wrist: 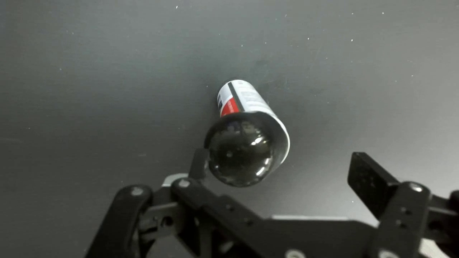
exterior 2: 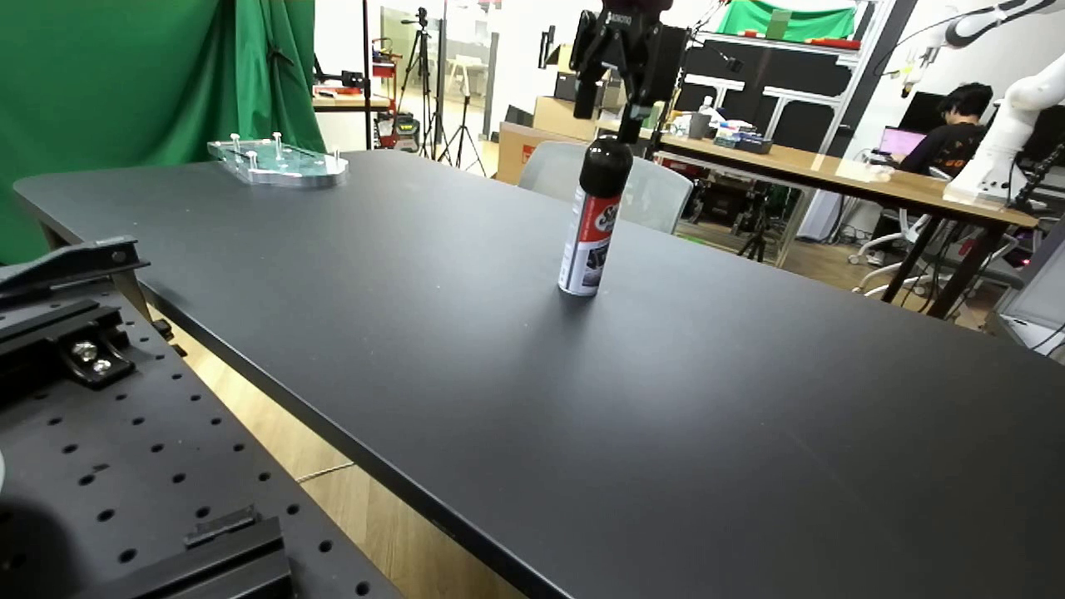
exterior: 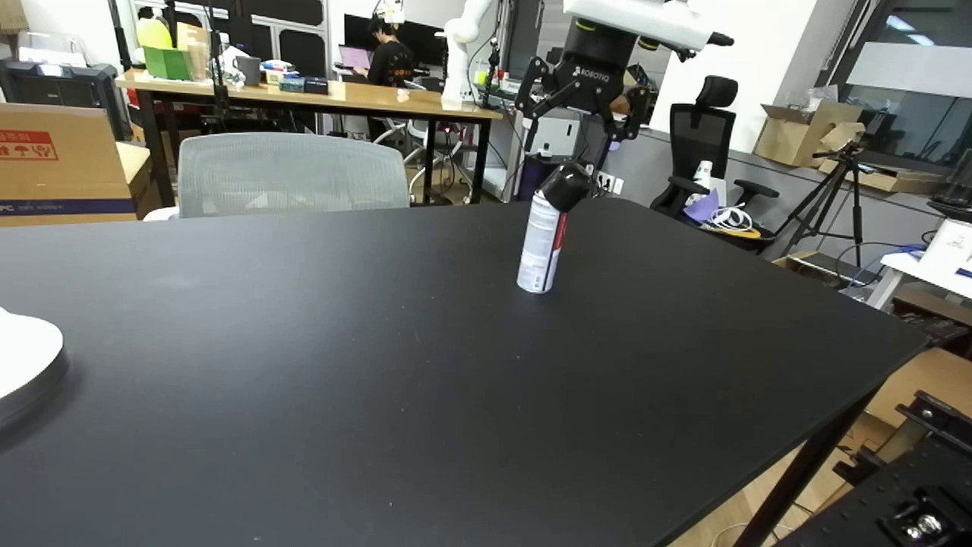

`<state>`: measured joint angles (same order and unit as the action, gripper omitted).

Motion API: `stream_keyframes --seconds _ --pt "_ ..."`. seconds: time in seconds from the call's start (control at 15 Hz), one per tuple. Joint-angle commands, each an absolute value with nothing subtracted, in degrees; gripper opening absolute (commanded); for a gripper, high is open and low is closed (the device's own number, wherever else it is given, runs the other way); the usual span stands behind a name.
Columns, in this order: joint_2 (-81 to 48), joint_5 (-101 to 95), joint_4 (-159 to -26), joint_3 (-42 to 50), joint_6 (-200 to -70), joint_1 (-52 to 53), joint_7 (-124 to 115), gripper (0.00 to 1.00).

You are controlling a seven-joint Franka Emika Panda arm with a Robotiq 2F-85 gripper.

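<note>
A white spray can (exterior: pixel 538 247) with a red label band stands on the black table in both exterior views. Its glossy black domed cap (exterior: pixel 567 186) sits askew on top, tipped to one side; in the wrist view a pale rim shows beside the cap (wrist: pixel 240 150). My gripper (exterior: pixel 568 144) hangs just above the can with its jaws spread wide. In the wrist view the left fingertip (wrist: pixel 199 163) is right beside the cap, and whether it touches cannot be told. The right fingertip (wrist: pixel 362 172) stands well apart from it. Nothing is gripped.
The black table (exterior: pixel 342 380) has a white rounded object (exterior: pixel 26 357) at its left edge in an exterior view. A teal plate with posts (exterior 2: pixel 279 162) lies at a far corner. A mesh chair (exterior: pixel 292 175) stands behind; a perforated black board (exterior 2: pixel 166 466) adjoins the near side.
</note>
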<state>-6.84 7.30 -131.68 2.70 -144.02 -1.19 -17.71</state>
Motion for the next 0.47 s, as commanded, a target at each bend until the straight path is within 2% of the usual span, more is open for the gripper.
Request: stream_keyframes --seconds 0.0,0.4 --pt "-3.79 3.84 -132.26 2.6 -143.58 0.08 -21.39 1.0" --pt "2.89 -0.11 -135.22 0.85 -144.98 1.22 -22.02 1.0"
